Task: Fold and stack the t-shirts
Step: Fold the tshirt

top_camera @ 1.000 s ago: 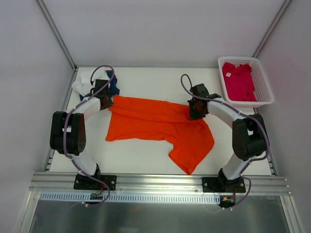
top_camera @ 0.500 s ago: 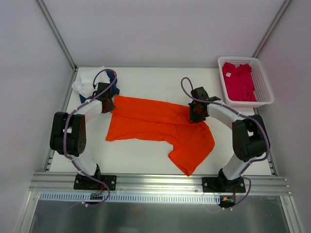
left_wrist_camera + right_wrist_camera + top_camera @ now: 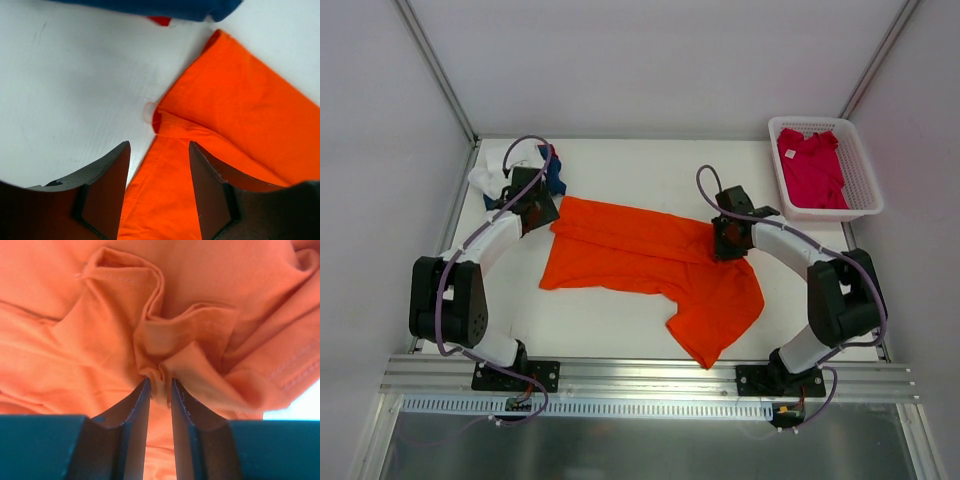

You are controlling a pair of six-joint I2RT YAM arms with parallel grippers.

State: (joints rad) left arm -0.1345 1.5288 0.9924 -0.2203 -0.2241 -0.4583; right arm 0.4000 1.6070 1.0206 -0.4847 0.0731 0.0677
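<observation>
white table, seen from above – the orange t-shirt lies spread across the middle of the frame, rumpled, its long edge running from upper left toward centre right and one flap hanging down toward the lower right.

at the upper right you have the white mesh basket, a crimson-pink t-shirt heaped inside it.

at the upper left corner of the table a white t-shirt and a navy blue t-shirt sit bunched together, just beyond the orange shirt's corner.

your left gripper hangs over that upper-left corner of the orange shirt. its wrist view shows the jaws standing well apart, nothing clamped between them, the shirt's folded edge lying flat on the table below.

your right gripper is down on the shirt's right side, near the centre of the frame. up close its fingers stand a narrow slit apart, with a gathered ridge of orange cloth rising right at the tips – whether they grip that ridge or merely flank it, you cannot tell from here.
</observation>
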